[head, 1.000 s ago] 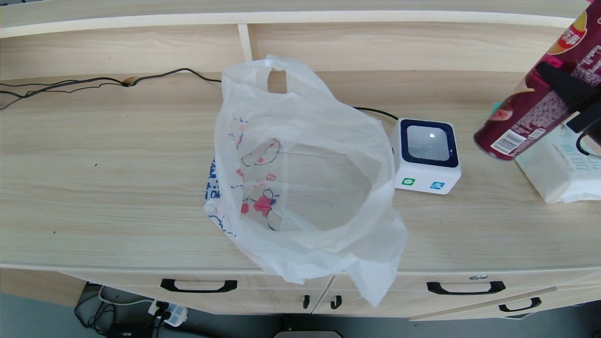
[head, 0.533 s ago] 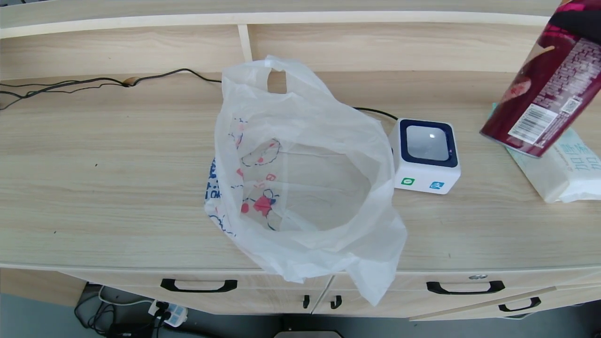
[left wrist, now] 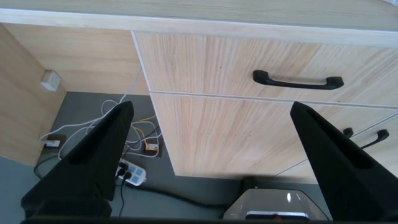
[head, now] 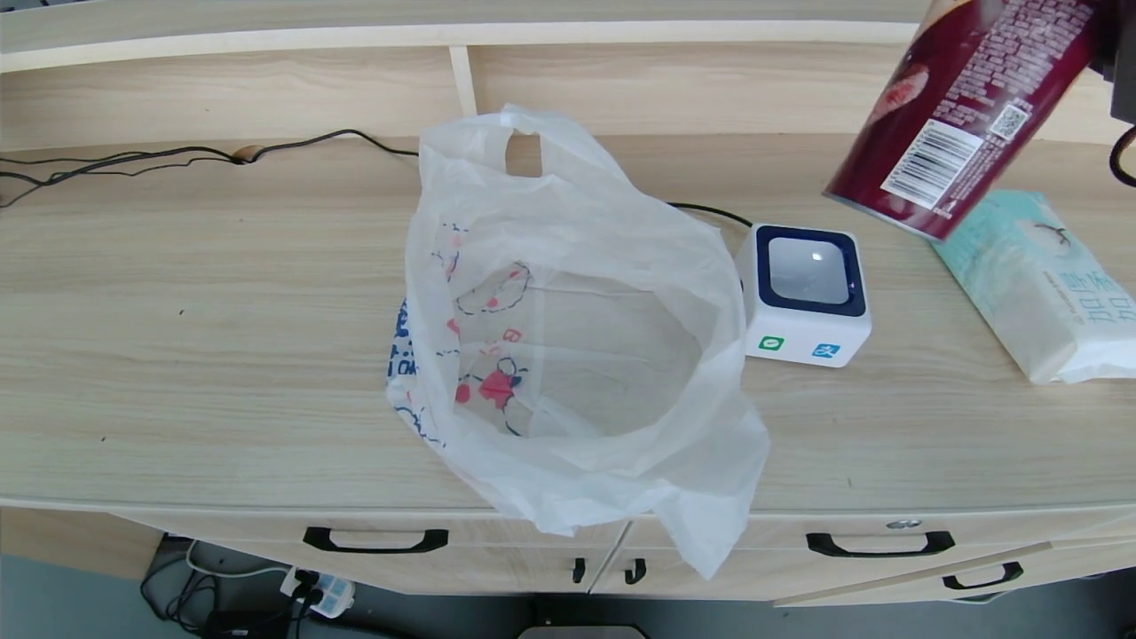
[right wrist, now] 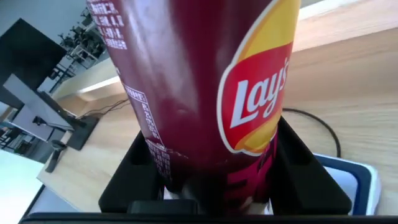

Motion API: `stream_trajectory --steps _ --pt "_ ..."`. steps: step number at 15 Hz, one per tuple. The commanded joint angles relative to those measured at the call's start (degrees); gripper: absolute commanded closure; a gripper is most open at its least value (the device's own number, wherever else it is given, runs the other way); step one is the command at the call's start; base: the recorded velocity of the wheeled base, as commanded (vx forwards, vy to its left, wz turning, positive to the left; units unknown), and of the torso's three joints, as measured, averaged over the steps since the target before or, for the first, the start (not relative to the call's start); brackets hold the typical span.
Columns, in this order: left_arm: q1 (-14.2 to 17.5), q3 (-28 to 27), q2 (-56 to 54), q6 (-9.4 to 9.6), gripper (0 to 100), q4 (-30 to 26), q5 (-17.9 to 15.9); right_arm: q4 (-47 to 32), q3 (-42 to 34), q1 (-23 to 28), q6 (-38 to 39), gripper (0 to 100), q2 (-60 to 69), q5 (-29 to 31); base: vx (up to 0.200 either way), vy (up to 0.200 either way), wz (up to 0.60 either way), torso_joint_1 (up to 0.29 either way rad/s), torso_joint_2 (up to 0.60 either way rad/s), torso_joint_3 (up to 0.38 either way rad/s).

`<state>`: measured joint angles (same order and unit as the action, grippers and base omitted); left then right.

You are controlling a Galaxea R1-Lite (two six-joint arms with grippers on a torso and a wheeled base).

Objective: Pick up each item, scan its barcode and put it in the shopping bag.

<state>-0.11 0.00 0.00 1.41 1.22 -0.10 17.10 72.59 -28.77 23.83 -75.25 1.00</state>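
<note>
Right gripper (right wrist: 211, 168) of mine grasps the chips can (head: 954, 115), tilted in the air over the counter's (head: 177, 355) far right corner, with its lower end near the scanner (head: 809, 293). The shopping bag (head: 568, 337) stands open mid-counter, reaching the front edge. My left gripper (left wrist: 211, 155) hangs spread wide before the drawers (left wrist: 249, 130).

L gripper (left wrist: 211, 106): 2 matte blk wedge fingers (left wrist: 93, 162), wide at base, tapering to blunt tips, no markings or screws seen. R gripper (right wrist: 214, 134): same blk plastic, flat-faced fingers on a blocky blk body. Head view: thin blk cable loop (head: 1111, 160) off R wrist housing.
</note>
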Motion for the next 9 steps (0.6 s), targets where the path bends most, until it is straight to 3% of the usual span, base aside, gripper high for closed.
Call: stream_trajectory --steps 1,3,9 --pt "0.0 0.0 0.1 -0.01 0 0.0 0.0 0.1 0.6 -8.1 -0.1 100 0.5 2.3 0.0 0.0 0.0 0.0 0.0 0.0" --pt "0.0 0.0 0.1 -0.01 0 0.0 0.0 0.1 2.8 -13.2 -0.3 100 0.7 2.5 0.0 0.0 0.0 0.0 0.0 0.0" --pt "0.0 0.0 0.1 -0.01 0 0.0 0.0 0.0 1.1 -21.3 -2.9 100 2.7 4.6 0.0 0.0 0.0 0.0 0.0 0.0"
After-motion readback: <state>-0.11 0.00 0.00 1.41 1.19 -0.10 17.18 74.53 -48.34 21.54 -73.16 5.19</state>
